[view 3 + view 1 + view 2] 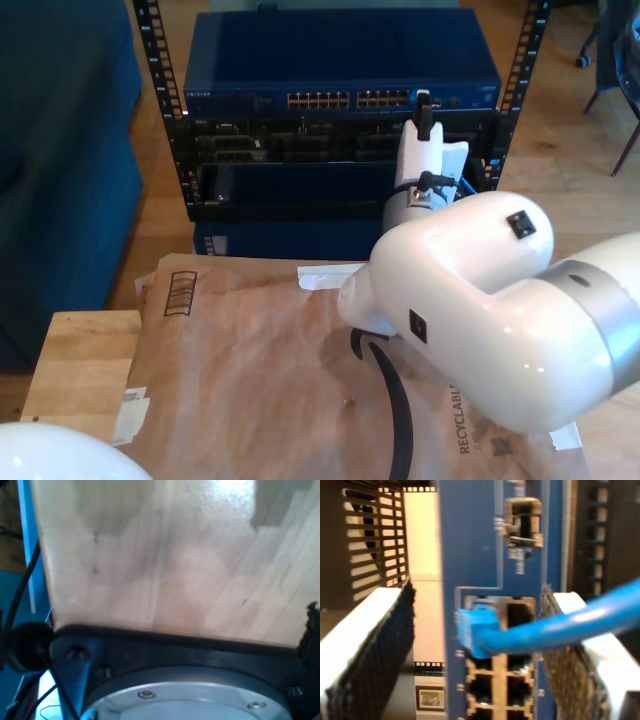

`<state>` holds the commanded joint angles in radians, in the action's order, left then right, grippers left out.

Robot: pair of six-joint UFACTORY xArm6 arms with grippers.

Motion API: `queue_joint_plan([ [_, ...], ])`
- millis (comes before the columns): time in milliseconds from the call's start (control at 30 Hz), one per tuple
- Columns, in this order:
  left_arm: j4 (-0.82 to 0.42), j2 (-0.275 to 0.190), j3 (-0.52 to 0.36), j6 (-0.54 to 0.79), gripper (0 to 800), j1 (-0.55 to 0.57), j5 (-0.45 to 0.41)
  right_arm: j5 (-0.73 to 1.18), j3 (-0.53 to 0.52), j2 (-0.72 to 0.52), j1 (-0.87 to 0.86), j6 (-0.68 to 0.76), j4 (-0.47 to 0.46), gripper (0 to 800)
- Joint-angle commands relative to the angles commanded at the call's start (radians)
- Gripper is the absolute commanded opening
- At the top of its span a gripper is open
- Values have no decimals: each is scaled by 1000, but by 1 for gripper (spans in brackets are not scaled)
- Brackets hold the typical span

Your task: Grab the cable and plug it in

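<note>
**Ben:** Second hand point(480, 645) first. What is my second hand doing?

**Mia:** Its two white fingers point(360, 645) with black bumpy pads stand apart, one on each side of the thin bright-blue cable point(570, 622). The cable runs across the pad of one finger. I cannot tell if the fingers squeeze it or just sit by it.

**Ben:** Where is the cable's end?

**Mia:** The little see-through blue plug point(476, 630) is right at the front of the dark blue network box point(470, 540). It is up against the top row of square holes. I cannot tell if it is inside a hole or only touching the front.

**Ben:** And from the exterior view?

**Mia:** The big white arm point(470, 300) reaches to the black metal rack point(150, 90) that holds the blue box point(340, 60). A bit of the blue cable point(466, 186) peeks out beside the hand, toward the exterior view's right.

**Ben:** What about my first hand?

**Mia:** The first wrist view looks at a pale wooden desk point(165, 560) and a black and silver round plate point(190, 700). My first hand is open.

**Ben:** What lies under the arm?

**Mia:** Crinkled brown paper point(250, 380) is spread over the wooden desk.
</note>
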<state>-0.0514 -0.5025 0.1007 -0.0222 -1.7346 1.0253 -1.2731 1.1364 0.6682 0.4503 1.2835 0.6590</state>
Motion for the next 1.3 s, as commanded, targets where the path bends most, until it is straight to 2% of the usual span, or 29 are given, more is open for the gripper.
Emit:
queue_joint_plan([
  [167,0,0,0,0,800,0,2,29,-170,-133,-2,0,-2,396],
  [300,0,0,0,0,800,0,2,120,-318,-258,-3,0,-5,428],
  [533,0,0,0,0,800,0,2,292,-474,-465,-38,-2,-57,475],
  [733,0,0,0,0,800,0,0,540,-548,-654,-167,-5,-152,534],
  [800,0,0,0,0,800,0,2,671,-557,-729,-235,-6,-189,580],
  [867,0,0,0,0,800,0,2,835,-559,-790,-307,-20,-219,672],
  [1000,0,0,0,0,800,0,0,1112,-580,-898,-459,-72,-264,748],
  [1100,0,0,0,0,800,0,0,1274,-591,-977,-623,-163,-265,743],
  [1300,0,0,0,0,800,0,2,1481,-551,-1031,-936,-465,-259,774],
])
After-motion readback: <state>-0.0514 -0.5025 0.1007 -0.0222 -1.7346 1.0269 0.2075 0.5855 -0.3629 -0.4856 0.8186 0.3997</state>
